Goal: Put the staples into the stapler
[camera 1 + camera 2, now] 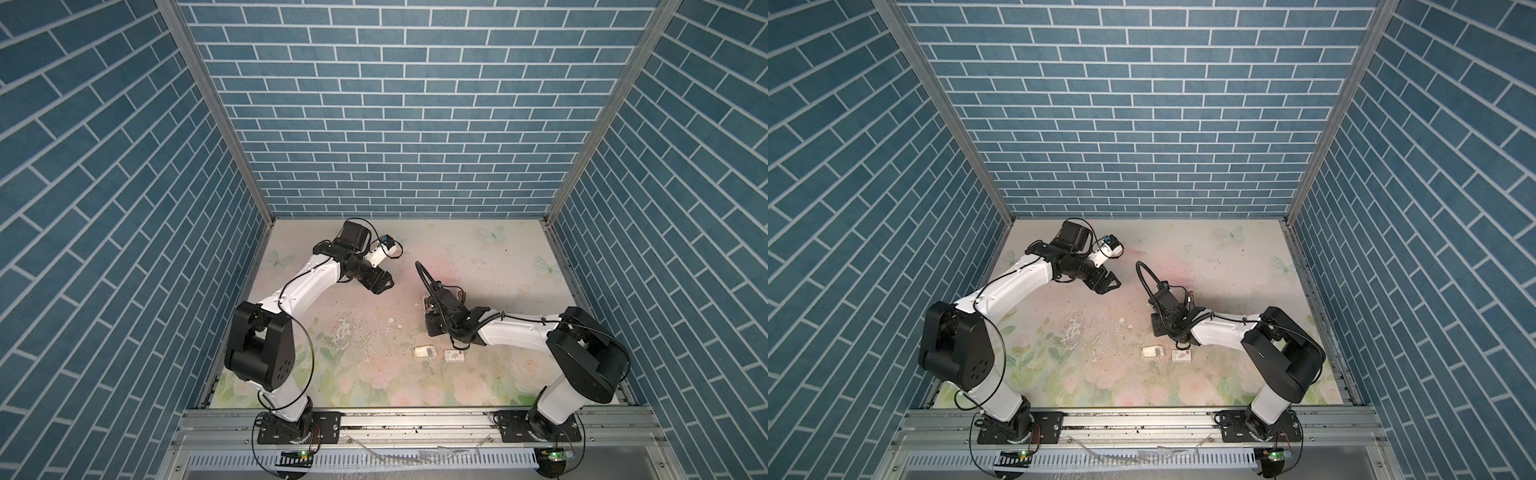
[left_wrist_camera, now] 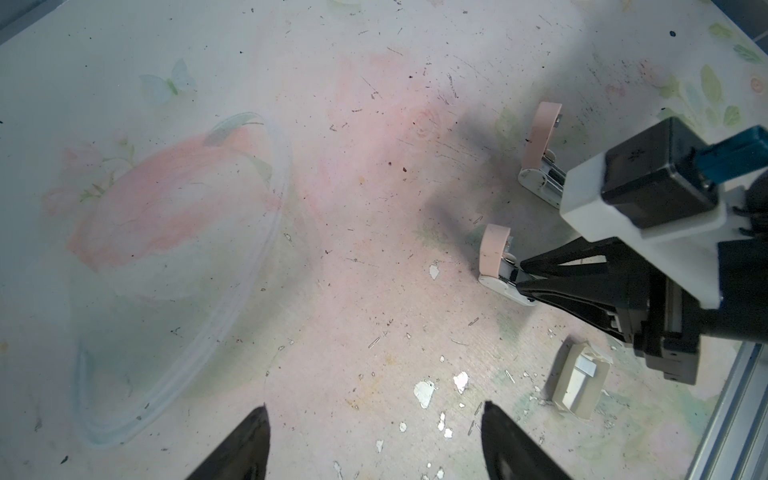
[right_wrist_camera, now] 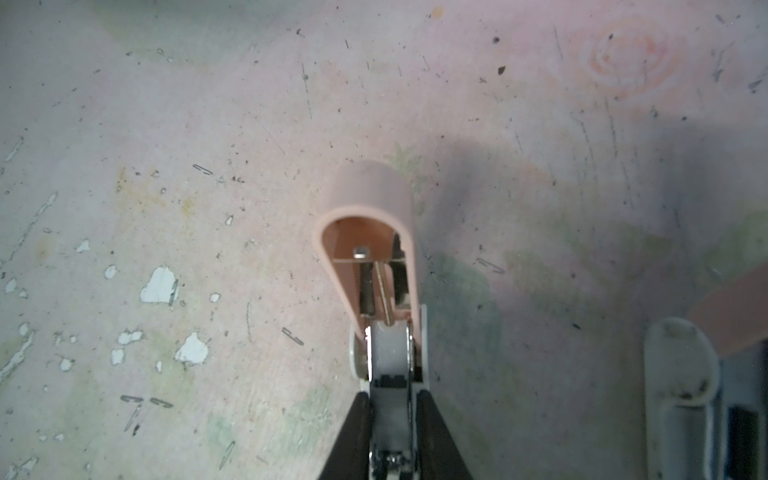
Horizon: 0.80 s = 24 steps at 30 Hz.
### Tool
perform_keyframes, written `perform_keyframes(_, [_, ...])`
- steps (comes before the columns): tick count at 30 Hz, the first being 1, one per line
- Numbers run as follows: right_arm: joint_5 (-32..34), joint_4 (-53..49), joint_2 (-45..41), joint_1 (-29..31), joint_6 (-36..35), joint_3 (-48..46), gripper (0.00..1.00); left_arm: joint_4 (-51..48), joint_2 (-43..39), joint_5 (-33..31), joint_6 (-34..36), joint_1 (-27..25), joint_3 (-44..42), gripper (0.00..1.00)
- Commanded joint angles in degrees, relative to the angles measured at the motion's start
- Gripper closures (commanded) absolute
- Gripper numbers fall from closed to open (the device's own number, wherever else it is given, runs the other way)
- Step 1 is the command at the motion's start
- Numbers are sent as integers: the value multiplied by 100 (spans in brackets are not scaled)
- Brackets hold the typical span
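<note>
Two staplers stand on the table, each with a pink lid swung up from a white base. My right gripper (image 3: 390, 399) is shut on the magazine of the nearer stapler (image 3: 368, 232), one black finger on each side; the left wrist view shows the same stapler (image 2: 494, 257). The second stapler (image 2: 540, 145) stands free just behind it. A silvery-grey strip of staples (image 2: 587, 366) lies in an open white cardboard tray (image 1: 424, 352). My left gripper (image 2: 374, 409) hangs open above bare table, apart from everything, left of the staplers in a top view (image 1: 384, 284).
A small white box with a red mark (image 1: 454, 356) lies beside the tray near the right arm's wrist. Loose single staples and chipped white patches (image 2: 424, 392) dot the worn floral table. Blue brick walls enclose three sides; a metal rail (image 1: 415, 419) runs along the front.
</note>
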Motion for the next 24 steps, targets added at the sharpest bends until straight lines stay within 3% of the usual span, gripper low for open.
perform_keyframes(1, [184,-382,-93,45,-162,52,78,-87,-133,68,33,47,39,19])
perform_keyframes(24, [218,-574,-125,44,-266,239,68,-65,-173,23,81,52,22,19])
